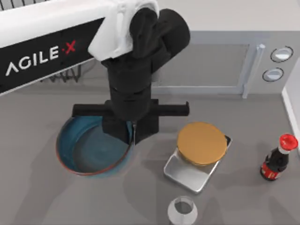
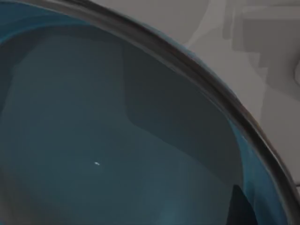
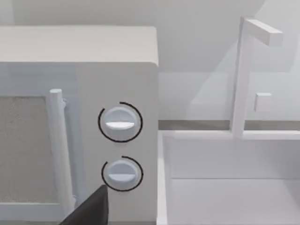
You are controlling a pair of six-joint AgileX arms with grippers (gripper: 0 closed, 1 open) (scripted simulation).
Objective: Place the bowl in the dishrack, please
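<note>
Top view: bowl (image 1: 93,152) — glossy blue inside, reddish-brown rim, seemingly upright.

"AGILE·X" lettering on left arm (image 1: 47,51)

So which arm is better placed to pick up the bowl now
Left. Its hand is right at the bowl, at the rim on the side toward the top view's right, and the left wrist view looks into the blue inside. The right wrist faces the microwave.
</note>
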